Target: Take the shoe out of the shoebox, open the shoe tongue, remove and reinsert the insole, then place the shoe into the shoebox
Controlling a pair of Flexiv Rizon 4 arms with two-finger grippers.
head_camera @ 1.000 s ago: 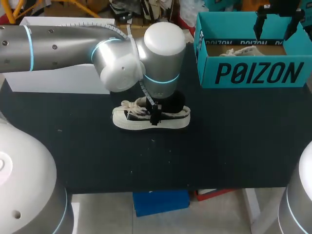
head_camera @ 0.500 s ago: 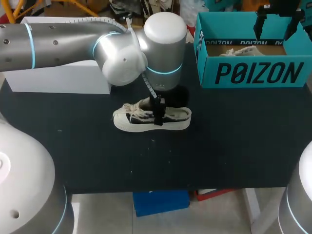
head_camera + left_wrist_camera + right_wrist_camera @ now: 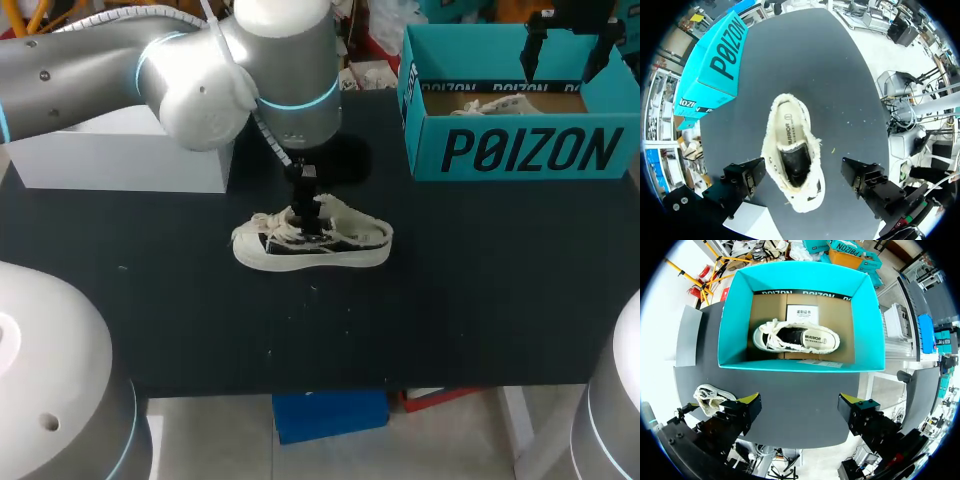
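My left gripper [image 3: 802,176] hangs with its fingers spread wide. The shoe [image 3: 790,150] lies under and between them, touching neither. Bare table [image 3: 850,90] runs along both sides of the shoe and ahead of it. The shoebox [image 3: 715,65] stands ahead, off to one side, and a white box [image 3: 120,150] sits beside my left arm. My right gripper [image 3: 800,412], fingers apart, hangs over the open shoebox, where a second shoe [image 3: 795,340] fills the middle of the floor.
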